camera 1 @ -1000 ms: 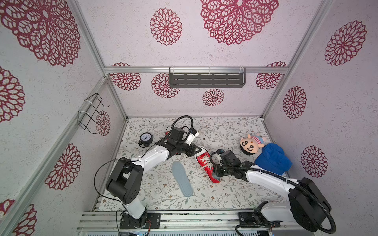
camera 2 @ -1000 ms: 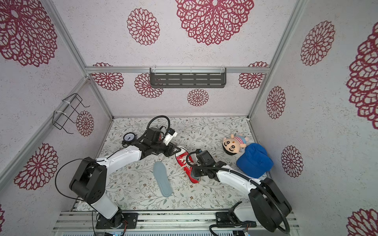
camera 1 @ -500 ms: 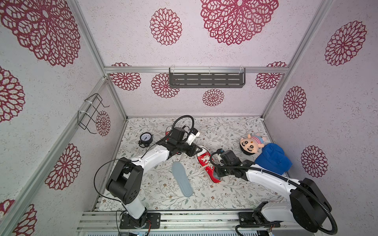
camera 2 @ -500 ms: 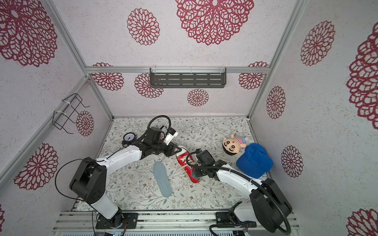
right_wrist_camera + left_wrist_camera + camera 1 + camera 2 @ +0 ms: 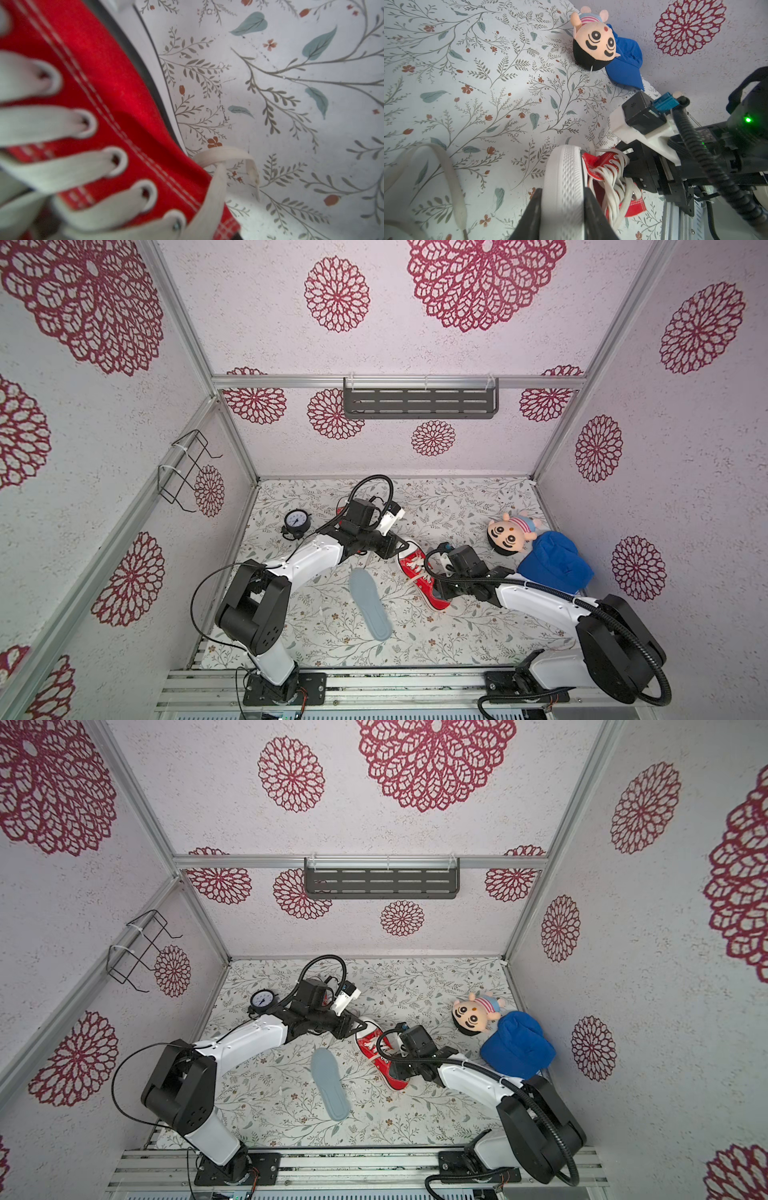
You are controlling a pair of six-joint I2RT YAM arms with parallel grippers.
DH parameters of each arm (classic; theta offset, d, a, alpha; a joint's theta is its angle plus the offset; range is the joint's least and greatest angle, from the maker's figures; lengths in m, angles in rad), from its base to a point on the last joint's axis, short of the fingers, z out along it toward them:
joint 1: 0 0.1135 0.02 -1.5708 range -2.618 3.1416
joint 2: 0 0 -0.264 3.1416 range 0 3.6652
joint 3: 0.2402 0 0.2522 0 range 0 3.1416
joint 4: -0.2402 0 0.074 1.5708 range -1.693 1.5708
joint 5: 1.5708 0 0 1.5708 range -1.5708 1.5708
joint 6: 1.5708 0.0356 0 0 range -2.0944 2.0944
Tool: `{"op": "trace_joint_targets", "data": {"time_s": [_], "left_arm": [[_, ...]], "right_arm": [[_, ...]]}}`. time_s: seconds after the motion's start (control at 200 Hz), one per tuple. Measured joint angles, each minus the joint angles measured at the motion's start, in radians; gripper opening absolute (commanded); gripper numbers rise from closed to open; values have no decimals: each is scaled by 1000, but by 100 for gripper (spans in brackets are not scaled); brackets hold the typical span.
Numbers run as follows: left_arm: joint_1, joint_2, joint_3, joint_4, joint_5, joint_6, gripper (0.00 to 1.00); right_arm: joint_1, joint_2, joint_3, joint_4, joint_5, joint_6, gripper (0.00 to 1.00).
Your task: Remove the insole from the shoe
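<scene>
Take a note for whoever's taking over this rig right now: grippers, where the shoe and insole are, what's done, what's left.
Left gripper: shut on the toe of the red canvas sneaker.
Right gripper: at the sneaker's heel end; grip unclear.
One grey-blue insole: out, flat on the floral table beside the sneaker, untouched.
Done: insole in the sneaker not yet removed.
Remaining: pull the insole out of the heel, then release the sneaker and withdraw both arms.

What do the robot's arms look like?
White shells between black joints form the left arm and right arm, each trailed by a ribbed black cable. The left hand has black wedge fingers. The right wrist carries a white bracket, blue plug, green light.
</scene>
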Motion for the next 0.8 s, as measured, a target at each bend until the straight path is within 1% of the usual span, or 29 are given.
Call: {"op": "trace_joint_targets", "data": {"time_s": [0.1, 0.185, 0.24, 0.626, 0.801], "left_arm": [[2, 0, 0, -5, 0, 2, 0], [2, 0, 0, -7, -1, 5, 0], [2, 0, 0, -2, 1, 9, 0], [4, 0, 3, 15, 13, 25, 0], [2, 0, 3, 29, 19, 35, 0]], "right_arm": [[-11, 5, -9, 27, -41, -9, 22], [-15, 9, -11, 41, -58, -12, 21], [-5, 10, -12, 51, -92, -16, 21], [33, -19, -12, 36, -57, -32, 23], [35, -14, -12, 37, -42, -34, 21]]}}
